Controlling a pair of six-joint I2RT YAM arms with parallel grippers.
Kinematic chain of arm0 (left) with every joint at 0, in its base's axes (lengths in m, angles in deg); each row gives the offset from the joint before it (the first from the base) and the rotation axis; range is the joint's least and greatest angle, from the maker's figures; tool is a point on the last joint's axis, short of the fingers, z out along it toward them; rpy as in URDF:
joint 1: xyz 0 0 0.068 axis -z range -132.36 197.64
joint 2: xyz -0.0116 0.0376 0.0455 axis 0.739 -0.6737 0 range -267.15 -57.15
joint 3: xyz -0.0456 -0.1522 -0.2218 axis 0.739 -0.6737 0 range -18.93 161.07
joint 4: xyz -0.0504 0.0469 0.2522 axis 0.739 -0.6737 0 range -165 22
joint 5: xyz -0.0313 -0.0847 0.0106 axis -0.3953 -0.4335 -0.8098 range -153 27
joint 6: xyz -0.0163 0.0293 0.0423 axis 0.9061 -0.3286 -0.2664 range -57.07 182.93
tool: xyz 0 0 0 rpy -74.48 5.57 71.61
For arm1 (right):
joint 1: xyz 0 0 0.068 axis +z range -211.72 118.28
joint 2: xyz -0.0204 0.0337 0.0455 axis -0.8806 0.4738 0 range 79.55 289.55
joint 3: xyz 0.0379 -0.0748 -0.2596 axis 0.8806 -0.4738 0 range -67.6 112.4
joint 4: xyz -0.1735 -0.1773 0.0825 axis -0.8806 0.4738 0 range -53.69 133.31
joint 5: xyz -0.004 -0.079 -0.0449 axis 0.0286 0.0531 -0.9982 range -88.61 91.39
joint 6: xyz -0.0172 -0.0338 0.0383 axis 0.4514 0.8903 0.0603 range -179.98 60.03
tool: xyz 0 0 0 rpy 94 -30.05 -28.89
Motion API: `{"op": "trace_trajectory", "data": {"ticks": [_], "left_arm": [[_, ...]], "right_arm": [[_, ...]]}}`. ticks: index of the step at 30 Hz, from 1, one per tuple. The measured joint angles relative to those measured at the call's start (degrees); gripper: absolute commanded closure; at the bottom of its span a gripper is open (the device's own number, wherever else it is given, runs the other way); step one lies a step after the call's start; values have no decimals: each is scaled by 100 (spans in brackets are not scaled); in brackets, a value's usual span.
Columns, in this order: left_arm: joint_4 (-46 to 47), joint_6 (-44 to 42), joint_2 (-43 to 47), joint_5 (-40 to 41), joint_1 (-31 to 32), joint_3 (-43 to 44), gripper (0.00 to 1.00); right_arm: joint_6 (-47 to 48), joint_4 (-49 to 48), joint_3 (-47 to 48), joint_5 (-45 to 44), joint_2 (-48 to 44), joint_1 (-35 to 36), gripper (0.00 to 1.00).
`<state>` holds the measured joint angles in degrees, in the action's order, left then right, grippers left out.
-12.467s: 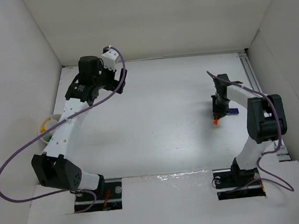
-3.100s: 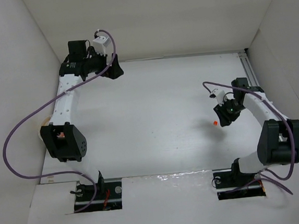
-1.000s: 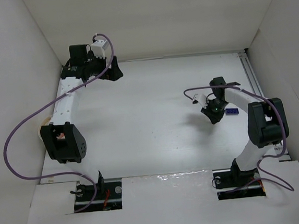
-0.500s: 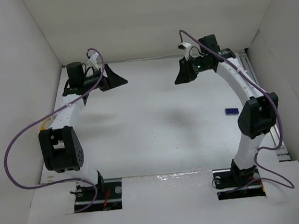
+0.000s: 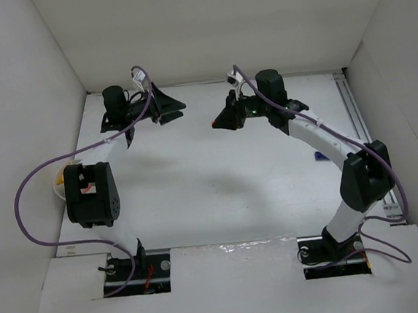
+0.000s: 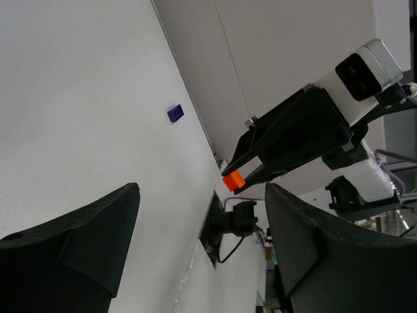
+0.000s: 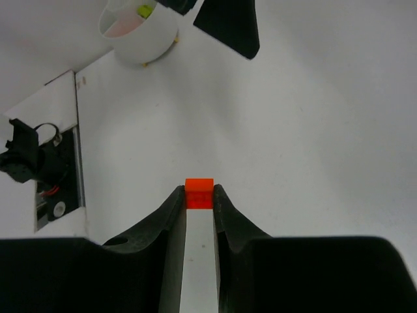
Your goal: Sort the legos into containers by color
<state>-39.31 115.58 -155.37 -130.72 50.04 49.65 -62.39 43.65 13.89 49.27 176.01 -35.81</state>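
While the right gripper (image 7: 199, 190) pinches an orange brick (image 7: 199, 195) in mid-air, the left gripper (image 6: 201, 195) faces it, jaws wide. This looks like a handover. Next, the left must close squarely on it, then carry it to the cup (image 7: 148, 38).

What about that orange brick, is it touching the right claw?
Touching. The right wrist view shows the orange brick squeezed between the two fingertips of the right gripper, with no gap on either side.

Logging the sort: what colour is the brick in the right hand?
Orange. The brick, gripped by the right hand, shows best in the right wrist view.
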Motion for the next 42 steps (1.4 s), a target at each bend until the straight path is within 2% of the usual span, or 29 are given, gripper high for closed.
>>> {"op": "trace_trajectory", "data": {"ticks": [5,14,23,28,31,33,42], "left_arm": [[267,529,-146,-278,39,0,39],[503,1154,-457,-1152,284,7,43],[546,1357,-599,-1589,365,101,43],[555,1394,-599,-1631,365,212,54],[577,1410,-599,-1637,367,273,63],[588,1408,-599,-1644,378,284,65],[586,1412,-599,-1655,455,284,60]], "right_arm": [[-107,-1150,-297,-339,0,155,96],[-125,-2579,-625,-695,-2,424,96],[313,-2894,-896,-649,-7,793,96],[468,-2887,-981,-629,-11,831,96],[525,-2889,-984,-632,-11,831,96],[546,-2889,-984,-638,-11,831,94],[673,-2889,-984,-691,-11,837,94]]}}
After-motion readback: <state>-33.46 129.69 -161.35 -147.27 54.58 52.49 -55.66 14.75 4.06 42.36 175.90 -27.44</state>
